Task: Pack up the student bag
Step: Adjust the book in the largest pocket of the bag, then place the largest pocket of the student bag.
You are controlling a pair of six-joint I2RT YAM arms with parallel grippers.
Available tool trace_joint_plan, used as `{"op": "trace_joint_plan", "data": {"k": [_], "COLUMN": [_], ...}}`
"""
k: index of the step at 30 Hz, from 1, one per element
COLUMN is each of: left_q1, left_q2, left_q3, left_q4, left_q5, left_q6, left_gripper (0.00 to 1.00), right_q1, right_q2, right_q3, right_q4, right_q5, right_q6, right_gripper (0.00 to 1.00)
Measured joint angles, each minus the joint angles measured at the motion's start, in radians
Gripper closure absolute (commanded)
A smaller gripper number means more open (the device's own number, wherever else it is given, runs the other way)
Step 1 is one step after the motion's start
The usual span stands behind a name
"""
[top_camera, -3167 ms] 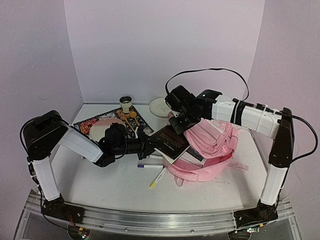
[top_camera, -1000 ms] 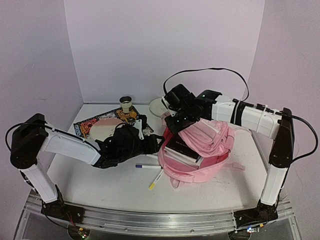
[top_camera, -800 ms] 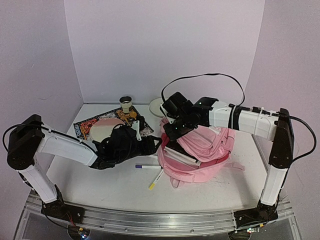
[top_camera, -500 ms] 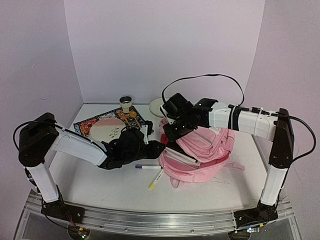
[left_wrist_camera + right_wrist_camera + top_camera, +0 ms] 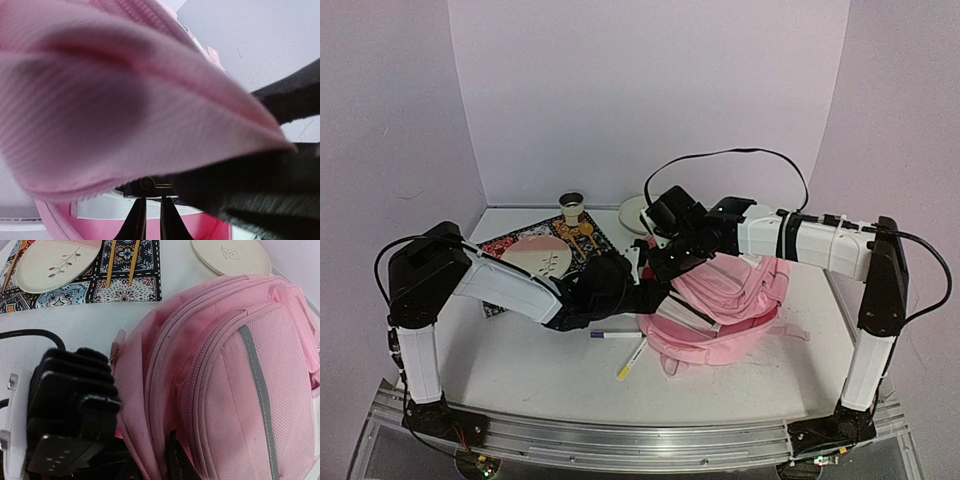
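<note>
The student bag [image 5: 735, 300], pink with grey trim, lies on its side right of centre, its mouth facing left. Books [image 5: 682, 314] lie inside the mouth. My right gripper [image 5: 666, 262] is shut on the upper edge of the opening and holds that flap [image 5: 165, 390] up; one finger [image 5: 173, 452] shows against the fabric. My left gripper [image 5: 642, 282] reaches into the mouth under the flap. In the left wrist view its fingers [image 5: 136, 222] stand nearly together, tips at a black book with a gold ornament [image 5: 150, 185], pink fabric [image 5: 125, 100] overhead.
A purple-capped pen [image 5: 617, 334] and a yellow marker [image 5: 633, 358] lie on the table just left of the bag. Behind the left arm are a patterned mat [image 5: 500, 250] with a plate [image 5: 535, 258], a small cup [image 5: 572, 207] and a white plate [image 5: 635, 213].
The left gripper has closed and moved right, into the bag's mouth. The books sit deeper inside. The right gripper has lowered the flap a little.
</note>
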Motion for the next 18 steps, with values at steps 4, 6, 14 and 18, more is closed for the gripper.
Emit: {"op": "trace_joint_plan", "data": {"k": [4,6,14,18], "left_q1": [0.0,-0.001,-0.001,-0.001], "left_q2": [0.001,-0.016,-0.227,-0.277], "left_q3": [0.004,-0.025,-0.254,-0.288], "left_q4": [0.003,0.006,-0.009,-0.019], "left_q5": [0.004,-0.001,-0.047,-0.057], "left_q6": [0.002,-0.003,-0.031,-0.053], "left_gripper": [0.74,0.69,0.53,0.48], "right_q1": [0.0,0.0,0.008,0.01], "right_q2": [-0.002,-0.005,-0.03,-0.076], "right_q3": [-0.011,-0.025,-0.098,-0.155], "right_q4": [0.013,0.024,0.058,0.072], "right_q5": [-0.003,-0.003,-0.013,-0.015], "right_q6": [0.009,0.01,0.013,0.015], "right_gripper": [0.73,0.69,0.48,0.38]}}
